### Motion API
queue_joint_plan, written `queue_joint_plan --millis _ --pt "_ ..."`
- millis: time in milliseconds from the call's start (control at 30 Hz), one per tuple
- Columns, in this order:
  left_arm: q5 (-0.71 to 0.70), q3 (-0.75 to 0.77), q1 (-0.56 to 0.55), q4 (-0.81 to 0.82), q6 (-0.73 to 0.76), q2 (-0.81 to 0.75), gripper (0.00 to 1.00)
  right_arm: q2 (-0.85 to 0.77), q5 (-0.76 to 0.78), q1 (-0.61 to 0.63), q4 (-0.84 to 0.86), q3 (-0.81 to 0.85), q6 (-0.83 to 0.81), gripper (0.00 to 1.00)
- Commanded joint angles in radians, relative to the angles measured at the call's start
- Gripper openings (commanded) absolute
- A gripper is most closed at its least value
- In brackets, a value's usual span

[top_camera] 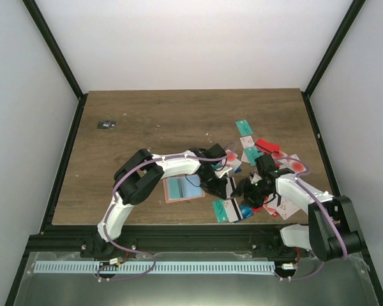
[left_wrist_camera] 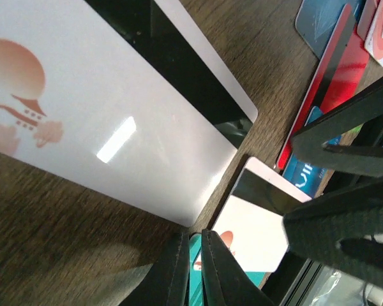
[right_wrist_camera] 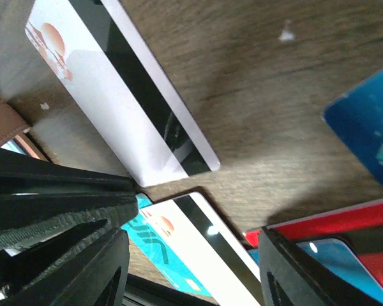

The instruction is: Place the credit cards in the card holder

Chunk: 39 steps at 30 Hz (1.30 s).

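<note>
The card holder [top_camera: 179, 189] lies open on the table left of both grippers; its brown tab [right_wrist_camera: 9, 127] shows in the right wrist view. Credit cards [top_camera: 262, 153] are scattered to the right. My left gripper [left_wrist_camera: 196, 268] is shut on the edge of a teal card [right_wrist_camera: 150, 245] near the front edge. A white card with a black stripe [right_wrist_camera: 198, 248] lies partly over that teal card. My right gripper [right_wrist_camera: 191, 261] stands open, its fingers on either side of this white card. Another white card with a pink picture [left_wrist_camera: 96, 108] lies flat just beyond. In the top view the two grippers [top_camera: 236, 189] meet tip to tip.
A small dark object [top_camera: 106, 124] lies at the far left. Red [right_wrist_camera: 345, 223] and blue [right_wrist_camera: 364, 134] cards crowd the right gripper's far side. The table's front edge and black rail [top_camera: 179, 226] run just below the held card.
</note>
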Motion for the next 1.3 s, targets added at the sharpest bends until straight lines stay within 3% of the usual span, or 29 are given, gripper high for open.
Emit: queue_joint_plan --millis 0,467,733,1267 --pt "-0.034 0.007 -0.009 -0.046 0.030 -0.046 0.09 -0.032 0.094 0.008 -0.154 0.072 -0.005 0.59" --pt "-0.076 0.043 -0.004 -0.074 0.034 -0.040 0.09 -0.206 0.024 0.128 -0.273 -0.015 0.161 0.76" --pt "-0.009 0.093 -0.008 -0.074 0.056 0.009 0.09 -0.254 -0.073 0.159 -0.173 -0.151 0.239 0.77" --pt "0.001 0.041 -0.071 -0.074 0.086 0.048 0.09 -0.388 -0.049 0.158 0.113 -0.328 0.441 0.77"
